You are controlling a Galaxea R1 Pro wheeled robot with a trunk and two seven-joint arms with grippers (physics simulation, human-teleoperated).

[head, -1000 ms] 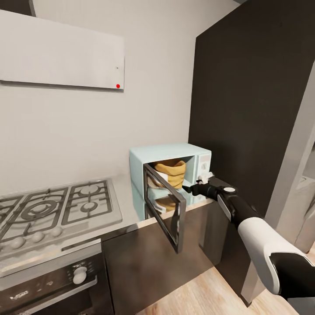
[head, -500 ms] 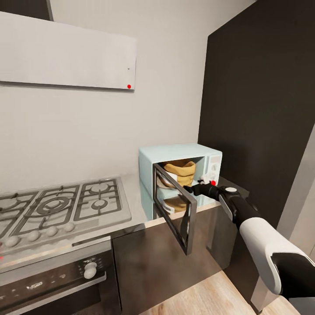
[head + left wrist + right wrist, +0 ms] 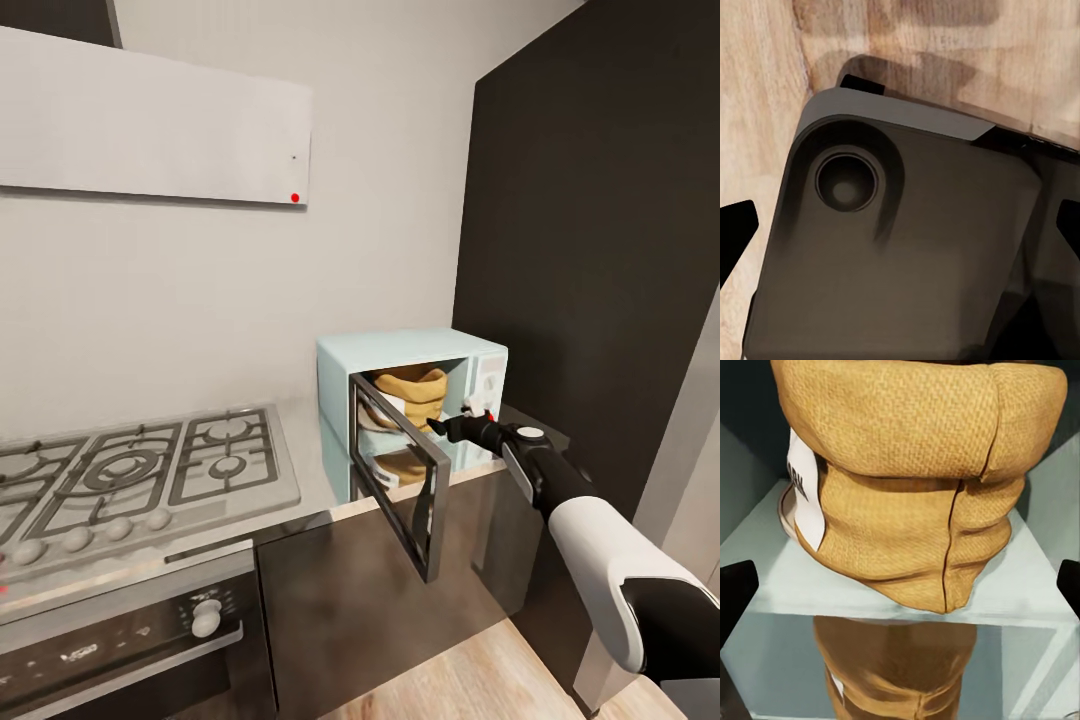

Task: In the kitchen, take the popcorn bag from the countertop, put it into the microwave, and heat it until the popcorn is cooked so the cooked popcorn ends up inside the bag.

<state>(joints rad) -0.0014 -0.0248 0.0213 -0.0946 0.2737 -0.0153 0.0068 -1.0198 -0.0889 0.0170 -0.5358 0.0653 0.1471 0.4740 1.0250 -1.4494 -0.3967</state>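
The microwave (image 3: 400, 395) is placed at the right end of the counter (image 3: 300, 465), and its dark glass door (image 3: 398, 480) is swung open toward the near side. The popcorn bag (image 3: 412, 392) is seen inside the cavity, upright on the pale floor of the cavity, with its rolled rim on top and a white label (image 3: 802, 491) on one side. Left of the microwave a grey gas hob (image 3: 130, 475) with grey grates is set into the counter, and a dark oven (image 3: 120, 640) is built in below it. A white slanted hood (image 3: 150, 125) hangs on the grey wall, and a tall dark cabinet (image 3: 600, 200) stands at the right. The right tool (image 3: 445, 427) is held just in front of the open cavity, with its fingers apart and nothing between them. In the left wrist view the fingers of the left tool (image 3: 900, 229) are also apart, over a dark robot part (image 3: 907, 247) and the light wood floor (image 3: 757, 90). The label lettering is too cut off to be read.
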